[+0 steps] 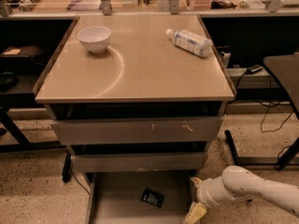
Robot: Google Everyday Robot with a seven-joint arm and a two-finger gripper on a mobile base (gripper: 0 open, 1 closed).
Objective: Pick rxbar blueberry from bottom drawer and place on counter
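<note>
**While the claw [195,213] hangs beside the bottom drawer [117,197]: approach to the pick**

Because the bottom drawer is pulled out and its grey floor lies exposed, the rxbar blueberry [153,198] can be reached from above. The bar lies flat on the drawer floor, right of centre, turned at a slight angle to the side rails, with nothing touching it. The claw is at the lower right of the camera view, at the drawer's right-hand rail, near the bar but apart from it. The white arm [252,190] reaches in from the right edge. The tan tips of the claw show, and it is spread wide. It holds nothing that can be seen.

Step in hand, by judgement: approach. The bar is not grasped; lift and placement are not yet done.

Next move, by judgement:
1. Carry the claw leftward over the rail until it stands above the bar.
2. Align it across the bar's narrow side and descend to the floor. The bar is thin and flat, so the margin is small.
3. On lifting, clear the fronts of the two upper drawers [135,130].

Placement: the desk [140,73] carries a white bowl [94,38] at rear left and a bottle [189,42] lying at rear right. Its front half offers room.
</note>
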